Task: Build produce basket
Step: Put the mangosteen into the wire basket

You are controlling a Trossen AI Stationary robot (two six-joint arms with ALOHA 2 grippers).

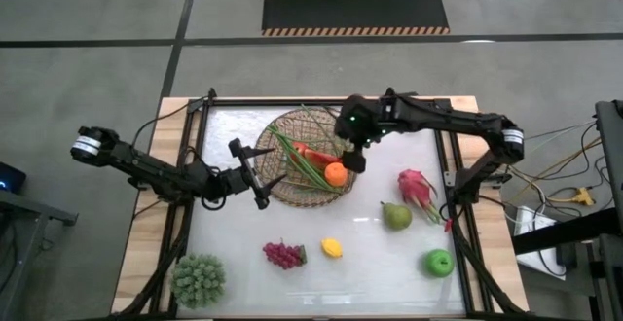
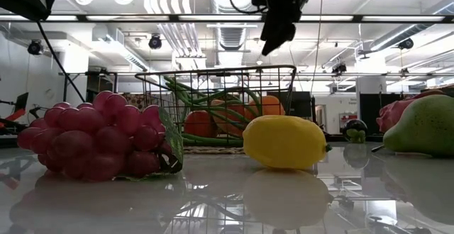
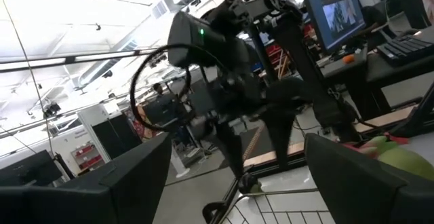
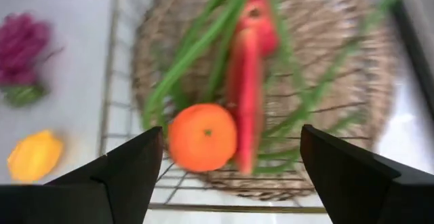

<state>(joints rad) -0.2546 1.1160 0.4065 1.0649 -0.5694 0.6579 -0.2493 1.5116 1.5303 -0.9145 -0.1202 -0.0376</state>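
Observation:
The basket (image 1: pixel 292 131), round tan weave inside a dark wire frame (image 2: pixel 213 78), sits at the table's middle far side. In it lie long green stalks (image 1: pixel 297 158), a long red pepper and an orange (image 1: pixel 335 173). My right gripper (image 1: pixel 352 159) hangs open above the basket's right part, fingers pointing down over the orange (image 4: pixel 202 137), nothing between them. My left gripper (image 1: pixel 249 173) stands open, level, just off the basket's left rim. Its fingers (image 3: pixel 135 176) are spread wide.
Loose on the table nearer the front: pink dragon fruit (image 1: pixel 417 189), pear (image 1: pixel 395 215), green apple (image 1: pixel 440 262), lemon (image 1: pixel 332 248), purple grapes (image 1: pixel 283 254) and a green knobbly ball (image 1: pixel 199 279) at the near left corner. Dark frame rails (image 1: pixel 450 165) border the white top.

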